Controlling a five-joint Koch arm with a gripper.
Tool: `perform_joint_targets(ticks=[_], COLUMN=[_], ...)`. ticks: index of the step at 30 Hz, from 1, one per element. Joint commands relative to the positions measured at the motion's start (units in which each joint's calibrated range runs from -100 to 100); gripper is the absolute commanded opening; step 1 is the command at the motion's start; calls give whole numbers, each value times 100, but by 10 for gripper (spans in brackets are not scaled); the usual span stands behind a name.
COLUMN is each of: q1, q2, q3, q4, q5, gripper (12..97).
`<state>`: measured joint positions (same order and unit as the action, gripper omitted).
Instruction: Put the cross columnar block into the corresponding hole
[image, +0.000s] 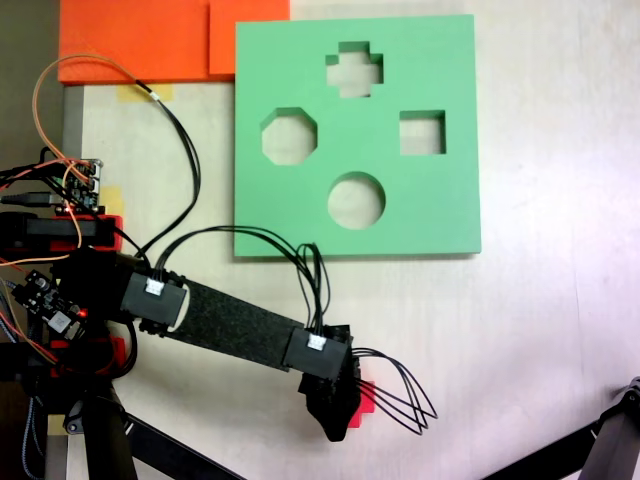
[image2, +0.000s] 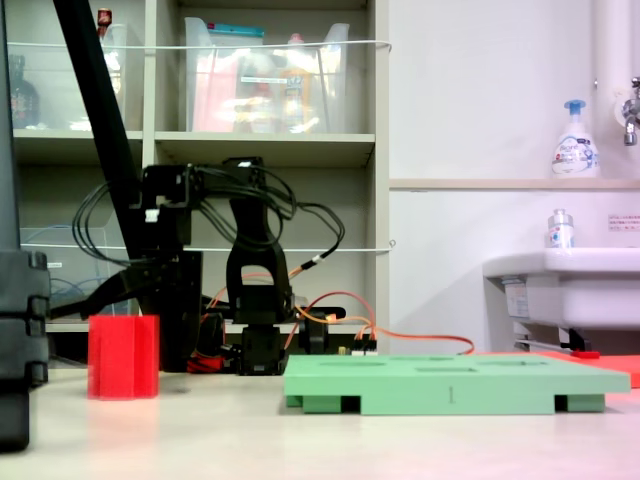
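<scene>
- Red cross block (image2: 123, 356) stands upright on pale table (image: 560, 330), well apart from green foam board (image: 440, 215).
- Seen from above, gripper (image: 345, 410) sits over the block, hiding most of it; can't tell how far jaws are apart or if they grip it.
- Plus-shaped hole (image: 354, 70) is near board's far edge, w/ octagon, square & round cutouts nearby.

Only a "1" on the green board's side is legible; the soap bottle (image2: 575, 140) label is too blurred.
</scene>
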<state>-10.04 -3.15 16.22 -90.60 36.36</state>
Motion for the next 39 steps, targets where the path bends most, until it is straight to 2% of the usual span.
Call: perform_joint_targets(ticks=[1, 16, 29, 39], q1=[15, 29, 83, 127], q2=[-286, -1152, -1585, -1962], q3=[13, -1143, -1193, -1163], q4=[14, 601, 678, 649], q5=[-39, -34, -20, 88], gripper=[781, 781, 781, 747])
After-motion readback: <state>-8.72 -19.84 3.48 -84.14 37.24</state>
